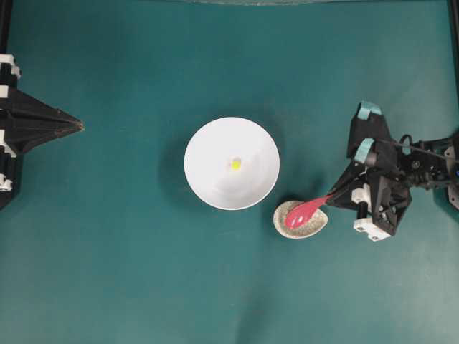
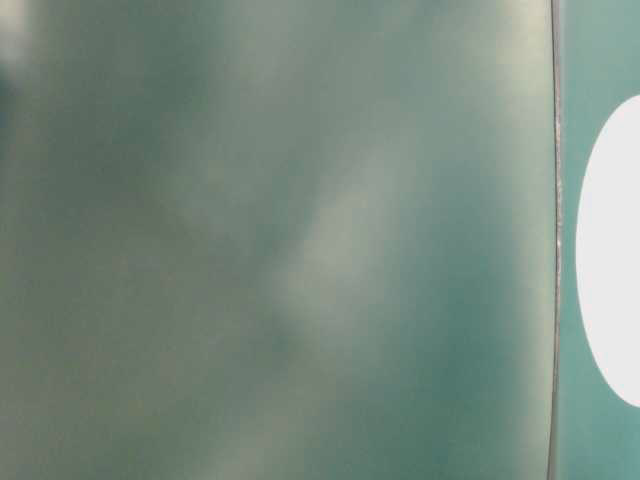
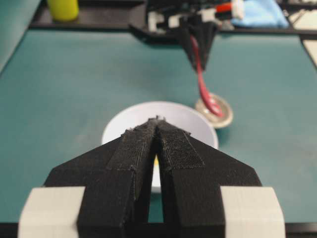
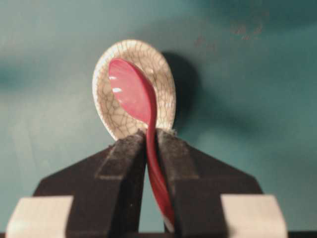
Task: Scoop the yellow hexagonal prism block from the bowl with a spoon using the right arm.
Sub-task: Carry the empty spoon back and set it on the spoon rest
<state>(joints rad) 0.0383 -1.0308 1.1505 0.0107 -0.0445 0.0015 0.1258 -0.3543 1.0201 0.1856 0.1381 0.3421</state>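
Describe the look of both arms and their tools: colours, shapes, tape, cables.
The left tool is matte black, tapering to a point, with white blocks at its base and no tape. Its inner faces carry rough black grip padding. The right tool is black too, with teal tape patches, white printed parts and thin black cables running along it.

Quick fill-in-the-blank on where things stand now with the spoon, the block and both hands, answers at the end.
1. The right hand is shut on the spoon's ____.
2. The spoon has its scoop over the speckled ____.
3. The yellow block lies inside the white ____.
4. The left hand is shut and holds ____.

Missing words: handle; spoon rest; bowl; nothing
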